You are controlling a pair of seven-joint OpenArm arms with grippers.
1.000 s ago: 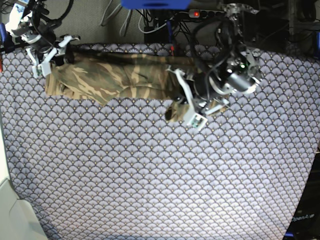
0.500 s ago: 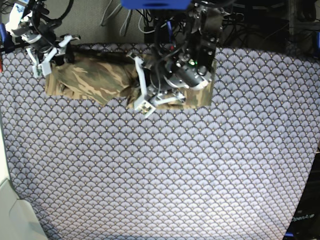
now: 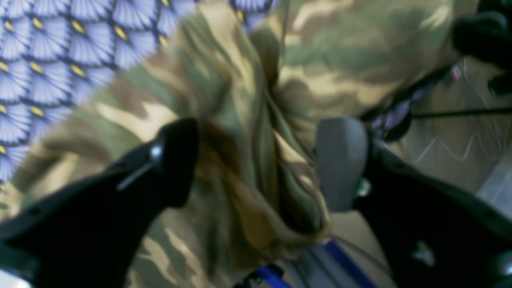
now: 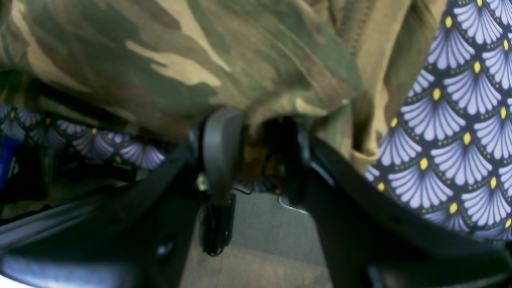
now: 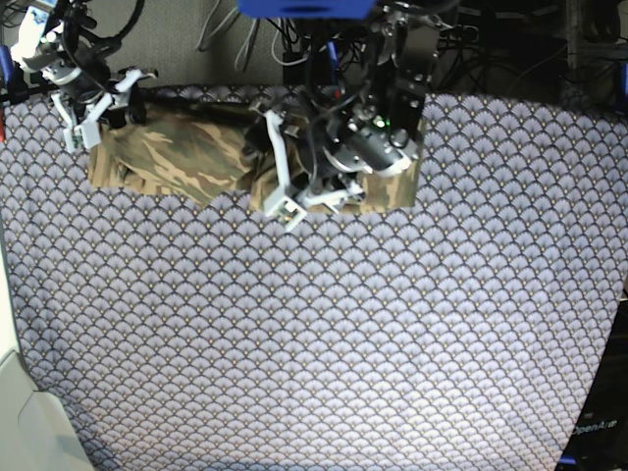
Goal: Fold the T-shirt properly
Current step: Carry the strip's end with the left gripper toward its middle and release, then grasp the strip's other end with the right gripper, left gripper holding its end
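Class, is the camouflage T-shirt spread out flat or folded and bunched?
Folded and bunched: the camouflage T-shirt lies in a narrow, rumpled strip across the scallop-patterned tablecloth.

Place type: robotics lab or similar test area; the exact kind of room cannot be determined.
Work surface: a table (image 5: 314, 353) is covered with a scallop-patterned cloth.
Machinery: two jointed robot arms, one at the left of the base view (image 5: 83, 74) and one near its middle (image 5: 378, 123), are positioned over the far side of the table.
Wiring: loose cables (image 5: 285, 41) are seen beyond the far edge; a thin black cable with a dark connector (image 4: 218, 224) is seen on the floor.
Floor: a plain grey surface (image 4: 276, 228) is shown in the right wrist view.
Marking: small lettering, read as "OpenArm", is printed on a black part (image 5: 596, 392) at the right edge.
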